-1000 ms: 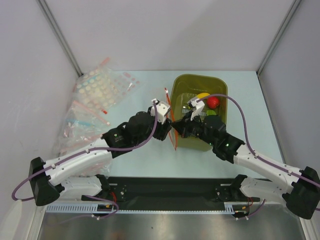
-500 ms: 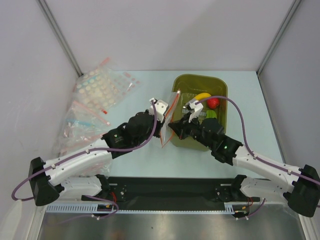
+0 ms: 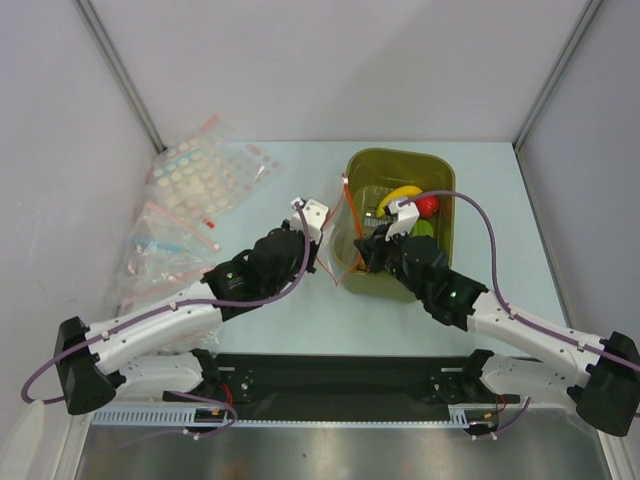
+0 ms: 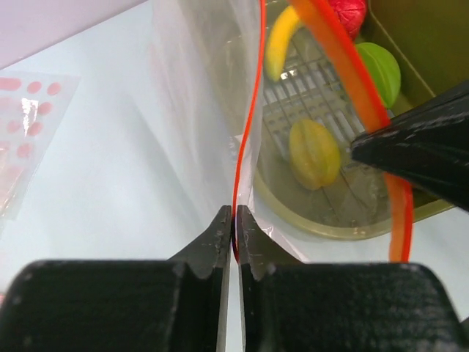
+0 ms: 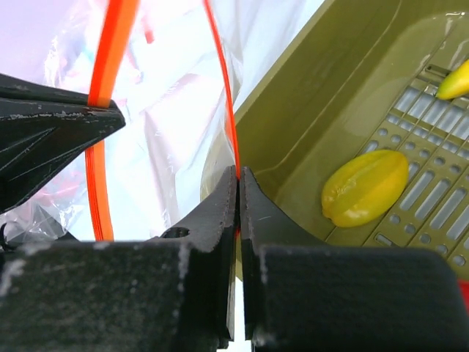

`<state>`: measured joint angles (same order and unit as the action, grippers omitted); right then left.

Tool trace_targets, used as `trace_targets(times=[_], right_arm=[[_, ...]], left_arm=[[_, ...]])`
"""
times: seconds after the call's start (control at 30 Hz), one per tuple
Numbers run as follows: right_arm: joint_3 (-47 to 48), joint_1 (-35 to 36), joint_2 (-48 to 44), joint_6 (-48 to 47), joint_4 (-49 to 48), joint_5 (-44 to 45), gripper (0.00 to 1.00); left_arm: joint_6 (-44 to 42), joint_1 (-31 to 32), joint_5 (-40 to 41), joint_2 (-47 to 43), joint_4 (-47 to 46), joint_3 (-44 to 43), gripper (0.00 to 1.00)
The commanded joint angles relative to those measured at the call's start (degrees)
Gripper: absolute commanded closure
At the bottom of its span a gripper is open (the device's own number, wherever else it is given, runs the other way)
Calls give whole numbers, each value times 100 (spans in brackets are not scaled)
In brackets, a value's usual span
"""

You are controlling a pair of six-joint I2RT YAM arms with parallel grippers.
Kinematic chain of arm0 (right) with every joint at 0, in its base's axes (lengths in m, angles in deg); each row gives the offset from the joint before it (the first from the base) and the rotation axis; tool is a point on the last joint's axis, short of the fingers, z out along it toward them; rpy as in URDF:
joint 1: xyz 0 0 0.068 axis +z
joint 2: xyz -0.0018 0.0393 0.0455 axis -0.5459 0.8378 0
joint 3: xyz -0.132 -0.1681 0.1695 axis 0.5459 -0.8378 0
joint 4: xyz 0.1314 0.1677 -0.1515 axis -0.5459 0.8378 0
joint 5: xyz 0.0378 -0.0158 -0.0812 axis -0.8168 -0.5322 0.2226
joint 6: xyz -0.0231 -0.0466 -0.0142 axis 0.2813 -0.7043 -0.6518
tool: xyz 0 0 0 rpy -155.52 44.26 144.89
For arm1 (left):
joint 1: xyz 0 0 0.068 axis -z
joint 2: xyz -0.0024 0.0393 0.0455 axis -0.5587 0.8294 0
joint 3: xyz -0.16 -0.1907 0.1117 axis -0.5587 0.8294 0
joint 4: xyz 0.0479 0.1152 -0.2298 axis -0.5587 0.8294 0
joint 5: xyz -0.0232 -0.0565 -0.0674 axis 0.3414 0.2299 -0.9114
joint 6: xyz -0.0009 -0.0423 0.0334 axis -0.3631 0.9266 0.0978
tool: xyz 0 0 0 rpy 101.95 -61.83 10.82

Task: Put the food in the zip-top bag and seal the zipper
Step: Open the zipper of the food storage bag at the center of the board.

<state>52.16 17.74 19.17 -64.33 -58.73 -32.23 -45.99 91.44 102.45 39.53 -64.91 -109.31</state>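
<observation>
Only wrist-view: starfruit (image 4: 314,154) beyond zipper (image 4: 399,213).

The clear bag (image 3: 343,238) hangs upright at the left rim of the basket (image 3: 400,155), its orange-red zipper (image 4: 248,125) parted into 2 strips. In the basket lie a yellow banana (image 3: 405,192), 1 red fruit (image 3: 427,205), a green piece (image 4: 381,67) and a yellow ribbed fruit (image 4: 314,152).

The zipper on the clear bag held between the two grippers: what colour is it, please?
The zipper is orange-red, clearest in the left wrist view.
</observation>
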Motion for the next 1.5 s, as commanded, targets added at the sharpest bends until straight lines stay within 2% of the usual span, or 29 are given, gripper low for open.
trace_targets(times=[0.0,0.1,0.17,0.3,0.37,0.4,0.43,0.47,0.5,0.53,0.67,0.8,0.93,1.07,1.3,1.47], right_arm=[[199,-38,-172,-10,-110,45,100],[216,-38,-120,-124,-233,-402,100],[269,-38,-41,-203,-286,-770,100],[331,-38,135,-318,-382,-1308,100],[322,-38,136,-397,-461,-1728,100],[313,-21,127,-423,-505,-1826,100],[304,-12,109,-458,-514,-1888,100],[304,-3,92,-467,-532,-1959,100],[269,-3,83,-467,-558,-1968,100],[252,-3,48,-476,-576,-1968,100],[199,-3,21,-520,-611,-1846,100],[208,-3,30,-538,-576,-1740,100],[181,-3,-22,-546,-558,-1661,100],[172,-12,-66,-538,-541,-1581,100],[111,-12,-111,-582,-585,-1581,100],[111,6,-102,-573,-620,-1634,100]], left_arm=[[10,-8,421,-417,-568,325,91],[185,-17,518,-663,-779,501,90],[239,-17,475,-725,-788,510,78],[195,-17,194,-664,-981,589,71],[186,-17,70,-611,-1113,659,65],[178,-26,53,-532,-1113,668,58],[195,-26,78,-497,-1122,669,31],[247,-52,131,-470,-1122,695,17],[265,-61,192,-427,-1279,712,6],[274,-78,176,-400,-1394,747,0],[309,-96,-79,-286,-1535,809,0],[353,-96,-326,-250,-1281,590,0],[230,-96,-299,-557,-1665,852,0],[458,-96,-587,-900,-1869,1108,0],[696,-87,-1081,-629,-1474,801,0],[731,-87,-906,-444,-1412,704,0]])
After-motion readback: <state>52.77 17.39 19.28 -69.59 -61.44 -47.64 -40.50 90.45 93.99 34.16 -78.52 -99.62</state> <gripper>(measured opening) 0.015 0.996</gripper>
